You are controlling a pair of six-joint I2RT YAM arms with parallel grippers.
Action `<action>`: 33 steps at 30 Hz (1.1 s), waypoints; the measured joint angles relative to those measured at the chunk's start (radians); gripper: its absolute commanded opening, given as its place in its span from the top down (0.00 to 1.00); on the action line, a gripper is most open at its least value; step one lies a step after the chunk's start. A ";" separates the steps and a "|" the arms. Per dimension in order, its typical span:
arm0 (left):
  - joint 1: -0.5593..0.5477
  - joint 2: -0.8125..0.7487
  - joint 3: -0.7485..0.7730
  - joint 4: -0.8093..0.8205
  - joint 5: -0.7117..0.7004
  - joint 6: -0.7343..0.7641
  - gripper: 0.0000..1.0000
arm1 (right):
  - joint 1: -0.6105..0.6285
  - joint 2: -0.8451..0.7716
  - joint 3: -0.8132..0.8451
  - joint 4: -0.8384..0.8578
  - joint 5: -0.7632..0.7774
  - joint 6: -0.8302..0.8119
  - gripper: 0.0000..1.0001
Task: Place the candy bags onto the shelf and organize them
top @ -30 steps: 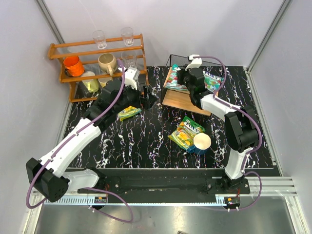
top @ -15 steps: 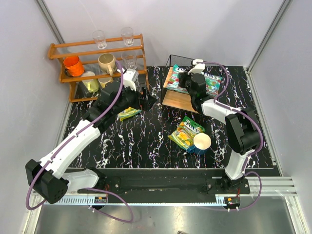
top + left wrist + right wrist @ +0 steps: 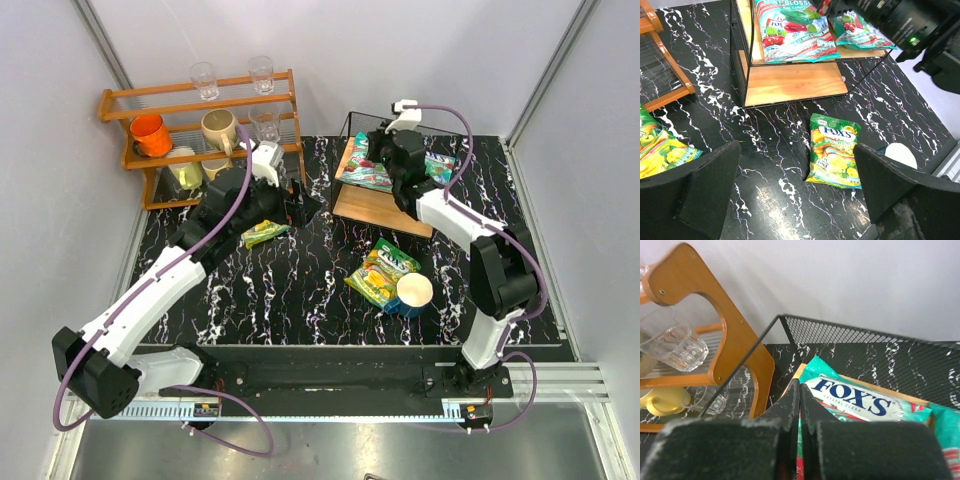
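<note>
Our right hand (image 3: 800,395) is shut and empty, just above the glossy teal-green packet (image 3: 855,400) lying on the one-o'clock wire-and-wood shelf (image 3: 795,85); our left hand (image 3: 796,150) gapes empty.

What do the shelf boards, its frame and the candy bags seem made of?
The shelf boards look like light wood, matte, with visible grain. The frame seems thin black metal wire and mesh, probably coated. The teal candy bag and yellow-green candy bag look like printed plastic film, glossy, with glare and creases.

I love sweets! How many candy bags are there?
4. Two teal bags lie on the shelf; one yellow-green bag beside the cup, another near the mug rack. None looks hidden.
</note>
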 measured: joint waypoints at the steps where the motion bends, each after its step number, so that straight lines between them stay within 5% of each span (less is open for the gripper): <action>1: 0.000 -0.001 0.000 0.000 0.000 0.000 0.01 | 0.000 -0.010 0.009 -0.008 0.006 -0.007 1.00; 16: 0.000 -0.008 -0.009 0.003 0.004 -0.005 0.01 | 0.000 -0.154 -0.077 -0.089 0.389 -0.056 1.00; 33: 0.009 -0.036 -0.054 0.001 0.003 -0.005 0.01 | 0.000 -0.106 -0.216 -0.041 0.467 0.005 1.00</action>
